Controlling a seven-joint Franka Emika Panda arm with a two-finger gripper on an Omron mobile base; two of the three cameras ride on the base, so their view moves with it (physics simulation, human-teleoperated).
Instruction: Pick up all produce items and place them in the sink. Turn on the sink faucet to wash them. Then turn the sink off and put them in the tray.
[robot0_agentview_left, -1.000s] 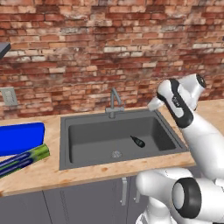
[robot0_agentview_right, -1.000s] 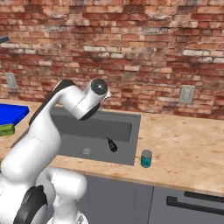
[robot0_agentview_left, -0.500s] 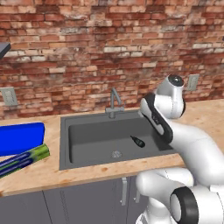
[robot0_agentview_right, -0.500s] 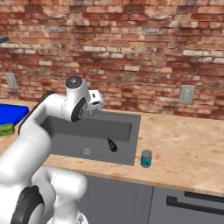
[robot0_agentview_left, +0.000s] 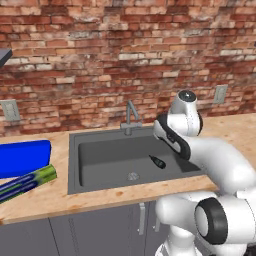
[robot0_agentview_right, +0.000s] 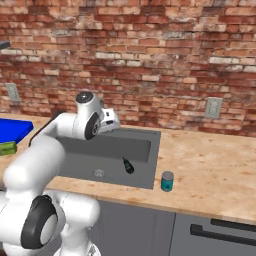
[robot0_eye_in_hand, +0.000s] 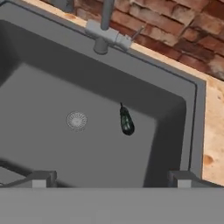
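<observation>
- Hand view looks down into the sink (robot0_eye_in_hand: 183, 113): the claw (robot0_eye_in_hand: 111, 178) hovers above the basin with its two fingertips (robot0_eye_in_hand: 41, 178) set wide apart and nothing between them.
- The produce item (robot0_eye_in_hand: 126, 122), a small near-black teardrop, lies on the basin floor just right of the round drain (robot0_eye_in_hand: 76, 120), apart from it.
- The sink faucet (robot0_eye_in_hand: 106, 26) stands on the far rim, its base against the brick wall side.
- Left base view: the tray (robot0_agentview_left: 22, 157), bright blue, sits on the table (robot0_agentview_left: 50, 197) well left of the sink, with a green-and-blue striped box (robot0_agentview_left: 27, 182) just in front of it.
- Right base view: a teal can (robot0_agentview_right: 167, 181) stands on the table near the sink's near right corner, well apart from the produce item.
</observation>
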